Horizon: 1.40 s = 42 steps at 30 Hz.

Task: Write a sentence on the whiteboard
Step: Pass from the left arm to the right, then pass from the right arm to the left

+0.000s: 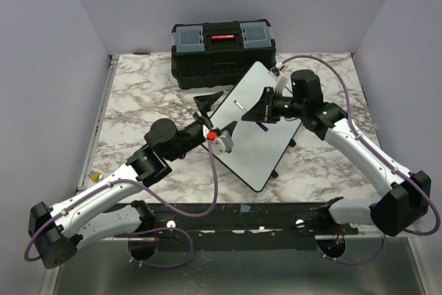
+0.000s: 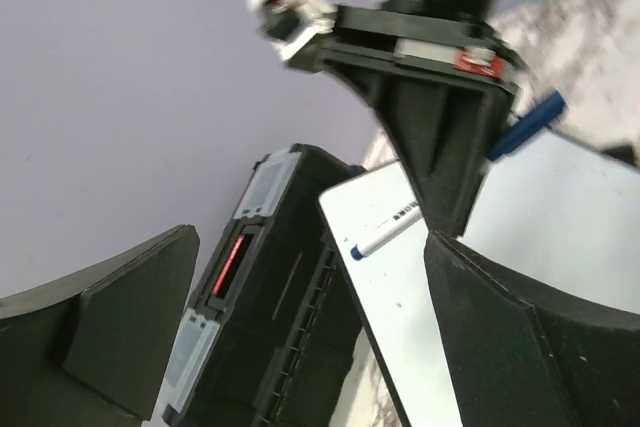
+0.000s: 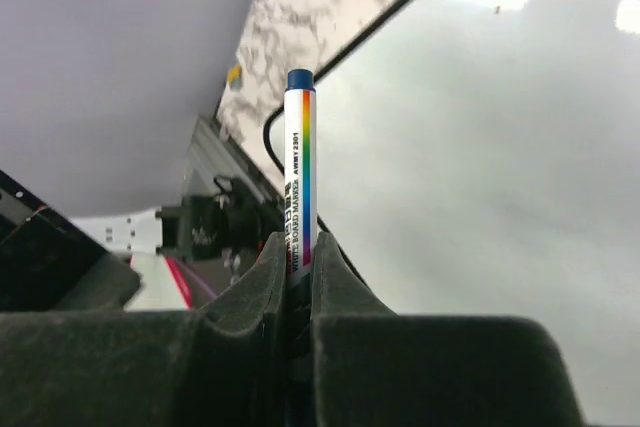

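The whiteboard lies tilted on the marble table, its white face bare where I can see it; the sentence is out of view. My right gripper hovers over the board's far half, shut on a white marker with a rainbow stripe and a blue end. In the left wrist view that marker pokes out of the right gripper, slanting down towards the board. My left gripper stands open at the board's left edge, and its fingers have nothing between them.
A black toolbox with a red handle and clear lid compartments stands right behind the board, close to its far corner. Purple cables trail from both arms. Grey walls close in the table on three sides.
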Each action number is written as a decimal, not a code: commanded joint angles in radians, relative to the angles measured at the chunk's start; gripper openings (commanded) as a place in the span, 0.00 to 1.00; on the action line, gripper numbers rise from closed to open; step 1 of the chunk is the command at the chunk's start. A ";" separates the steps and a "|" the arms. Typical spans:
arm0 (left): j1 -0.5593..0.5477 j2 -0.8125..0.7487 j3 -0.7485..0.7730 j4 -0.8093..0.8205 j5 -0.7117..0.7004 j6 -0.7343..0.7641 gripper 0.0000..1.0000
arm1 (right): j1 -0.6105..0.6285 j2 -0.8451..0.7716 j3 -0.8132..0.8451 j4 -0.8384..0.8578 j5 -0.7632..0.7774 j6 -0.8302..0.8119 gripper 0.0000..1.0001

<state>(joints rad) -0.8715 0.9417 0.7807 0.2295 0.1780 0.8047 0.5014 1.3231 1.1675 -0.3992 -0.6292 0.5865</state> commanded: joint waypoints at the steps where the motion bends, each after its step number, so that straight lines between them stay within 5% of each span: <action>1: 0.011 -0.041 0.021 0.184 -0.250 -0.291 0.99 | 0.006 -0.089 -0.062 0.258 0.168 0.119 0.01; 4: 0.013 -0.030 0.104 0.131 -0.372 -0.470 0.98 | 0.006 -0.125 -0.125 0.465 0.195 0.182 0.01; 8: 0.024 -0.035 0.143 0.099 -0.352 -0.661 0.99 | 0.006 -0.150 -0.211 0.745 0.214 0.273 0.01; 17: 0.124 -0.071 0.221 -0.022 -0.035 -1.118 0.98 | 0.005 -0.161 -0.387 1.296 0.313 0.407 0.01; 23: 0.229 0.003 0.280 -0.027 0.270 -1.375 0.98 | 0.006 -0.117 -0.385 1.502 0.292 0.429 0.01; 27: 0.274 0.089 0.298 0.042 0.440 -1.484 0.86 | 0.005 -0.091 -0.390 1.645 0.280 0.460 0.01; 35: 0.273 0.210 0.291 0.211 0.568 -1.569 0.74 | 0.006 -0.025 -0.461 1.973 0.354 0.575 0.01; 42: 0.235 0.272 0.314 0.243 0.580 -1.577 0.69 | 0.006 -0.015 -0.451 1.953 0.358 0.574 0.01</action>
<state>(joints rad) -0.6106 1.1866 1.0657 0.4095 0.7059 -0.7509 0.5030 1.3071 0.7105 1.4704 -0.2993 1.1503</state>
